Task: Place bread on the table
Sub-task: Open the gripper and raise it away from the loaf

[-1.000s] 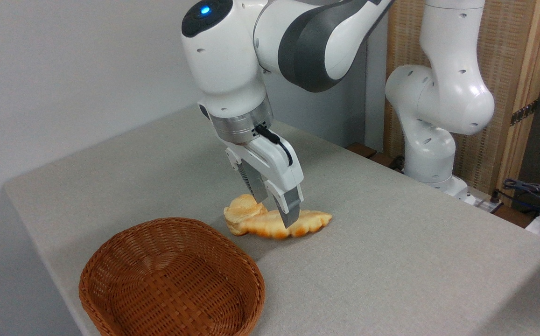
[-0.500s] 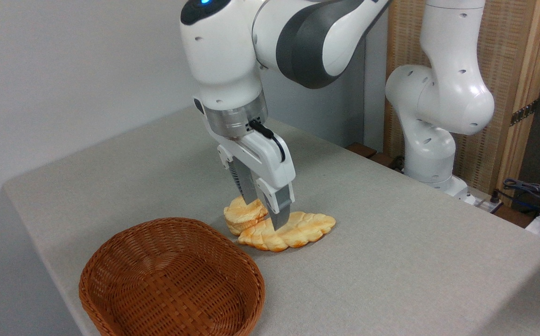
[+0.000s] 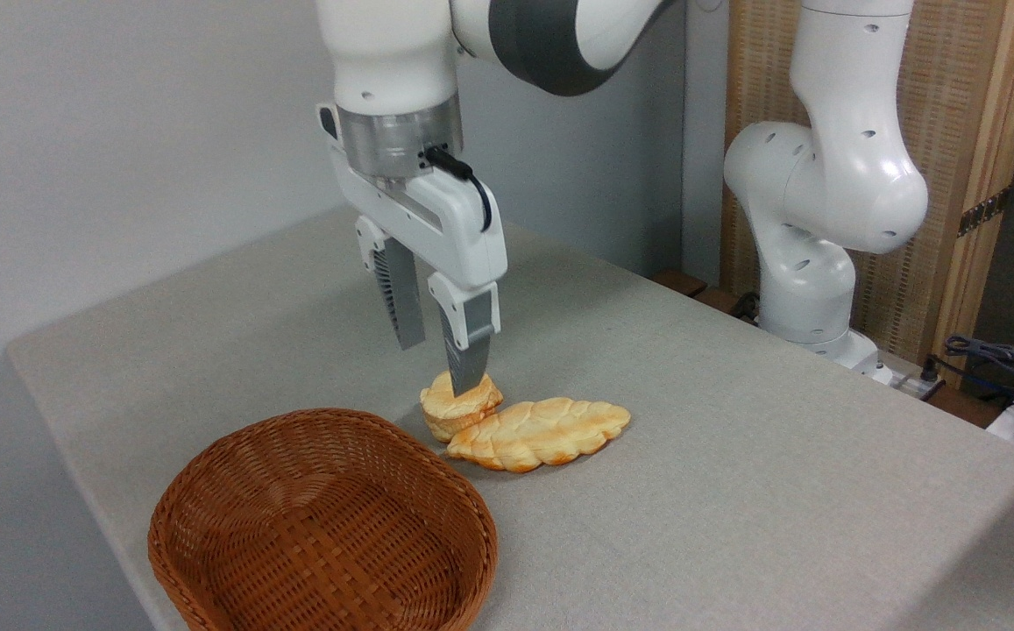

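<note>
The bread [image 3: 540, 432], a long flat braided loaf with golden edges, lies flat on the table [image 3: 734, 456], a wide surface under grey-beige cloth. Its left end touches a small round bun [image 3: 458, 407]. My gripper [image 3: 439, 366] hangs above and to the left of the loaf, open, with nothing between its fingers. One fingertip [image 3: 467, 377] overlaps the bun in the picture but the gripper is lifted clear of the table.
A brown wicker basket [image 3: 322, 526] stands at the front left, empty, close to the bun and near the table's front edge. The arm's white base [image 3: 809, 289] rises at the back right. Cables and gear [image 3: 1010, 368] lie beyond the right edge.
The gripper let go of the bread, opened, and rose up and to the left. The loaf settled flat on the cloth.
</note>
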Robot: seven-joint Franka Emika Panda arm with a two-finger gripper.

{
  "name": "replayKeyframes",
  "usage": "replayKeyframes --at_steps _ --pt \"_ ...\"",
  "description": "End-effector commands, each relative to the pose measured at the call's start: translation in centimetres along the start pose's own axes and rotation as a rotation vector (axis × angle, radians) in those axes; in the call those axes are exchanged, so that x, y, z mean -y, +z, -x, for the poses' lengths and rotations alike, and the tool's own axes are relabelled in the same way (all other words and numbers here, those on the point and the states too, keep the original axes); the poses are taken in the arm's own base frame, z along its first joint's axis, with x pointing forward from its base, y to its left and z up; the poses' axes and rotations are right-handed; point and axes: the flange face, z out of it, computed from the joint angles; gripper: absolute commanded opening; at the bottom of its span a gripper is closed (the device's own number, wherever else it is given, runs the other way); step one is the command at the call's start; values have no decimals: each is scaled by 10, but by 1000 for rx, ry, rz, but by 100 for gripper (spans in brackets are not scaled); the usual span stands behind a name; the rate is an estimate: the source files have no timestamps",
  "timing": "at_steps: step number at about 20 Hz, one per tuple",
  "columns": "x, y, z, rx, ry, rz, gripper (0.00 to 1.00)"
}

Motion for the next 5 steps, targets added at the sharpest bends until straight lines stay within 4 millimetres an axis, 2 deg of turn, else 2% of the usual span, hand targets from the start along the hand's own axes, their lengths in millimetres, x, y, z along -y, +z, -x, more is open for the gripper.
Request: replayKeyframes --at_steps 1,5 --pt "-5 -6 -7 -12 -54 -10 100" --pt "-4 -6 -6 -11 -61 -8 100"
